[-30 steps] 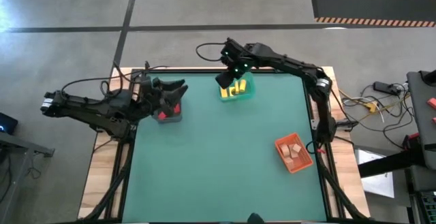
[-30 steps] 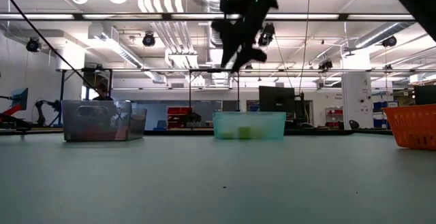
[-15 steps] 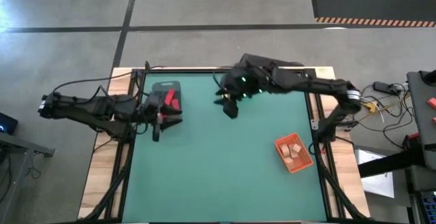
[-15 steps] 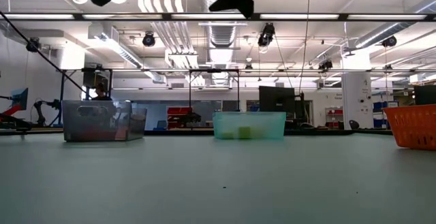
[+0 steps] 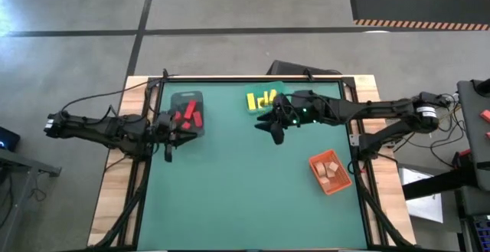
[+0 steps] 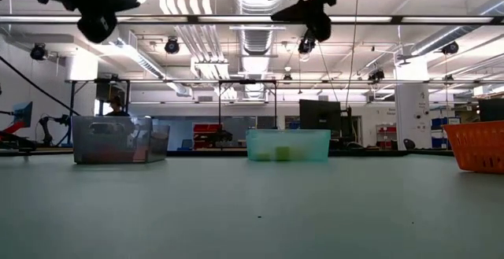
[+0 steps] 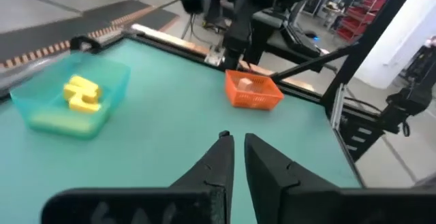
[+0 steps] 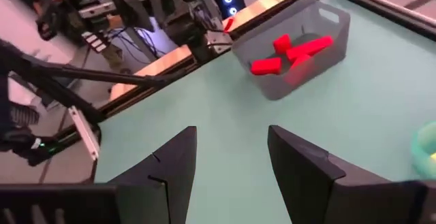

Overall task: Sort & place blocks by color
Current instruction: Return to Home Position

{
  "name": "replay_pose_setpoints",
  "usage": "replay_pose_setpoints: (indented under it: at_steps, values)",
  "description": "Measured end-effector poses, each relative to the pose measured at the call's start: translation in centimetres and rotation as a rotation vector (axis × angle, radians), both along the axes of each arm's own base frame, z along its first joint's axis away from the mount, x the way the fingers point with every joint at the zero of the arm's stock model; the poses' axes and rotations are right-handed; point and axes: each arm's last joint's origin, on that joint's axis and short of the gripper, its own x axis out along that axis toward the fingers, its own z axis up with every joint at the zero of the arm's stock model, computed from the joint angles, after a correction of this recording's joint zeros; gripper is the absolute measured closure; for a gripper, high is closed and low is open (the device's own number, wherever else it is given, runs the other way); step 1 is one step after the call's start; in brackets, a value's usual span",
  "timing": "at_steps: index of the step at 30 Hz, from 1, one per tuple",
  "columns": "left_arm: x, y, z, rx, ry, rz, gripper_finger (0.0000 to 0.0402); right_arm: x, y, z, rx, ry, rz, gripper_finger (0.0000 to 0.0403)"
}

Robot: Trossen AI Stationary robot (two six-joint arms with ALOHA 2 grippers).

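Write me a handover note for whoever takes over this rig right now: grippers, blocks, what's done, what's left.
Left gripper: raised beside the grey bin, fingers almost together, empty.
Right gripper: raised beside the teal bin, open, empty.
Blocks: red blocks in the grey bin, yellow blocks in the teal bin, tan blocks in the orange bin.
Done: sorting looks complete; no block shows outside a bin.
Left: likely only parking both arms.

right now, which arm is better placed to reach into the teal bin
Right. The right gripper hangs just beside the teal bin, fingers open; the left gripper is over by the grey bin.
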Motion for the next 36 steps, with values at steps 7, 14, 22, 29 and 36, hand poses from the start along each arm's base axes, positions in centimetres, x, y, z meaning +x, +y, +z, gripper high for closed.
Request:
replay_pose_setpoints:
  at_steps: [7, 14, 22, 29, 36]
  values:
    - [0.4, -0.1, -2.9, 0.073, 0.015, -0.017, 0.0377, -1.8, 1.0, -2.5, -0.194, -0.062, 0.107, 0.0232]
    - [-0.3, 0.0, -4.5, 0.073, -0.059, -0.04, 0.0377, -5.2, 1.3, -4.4, -0.285, -0.197, 0.122, 0.0232]
    - [-2.3, 0.3, -5.8, 0.064, -0.168, -0.04, 0.0377, -9.8, 1.7, -5.4, -0.323, -0.359, 0.086, 0.0232]
    - [-3.5, 0.5, -6.7, 0.066, -0.266, -0.035, 0.0377, -13.2, 1.9, -5.7, -0.351, -0.44, 0.026, 0.0232]
    - [-3.1, 0.4, -7.7, 0.068, -0.227, -0.039, 0.0377, -16.2, 2.1, -6.8, -0.361, -0.512, 0.005, 0.0232]
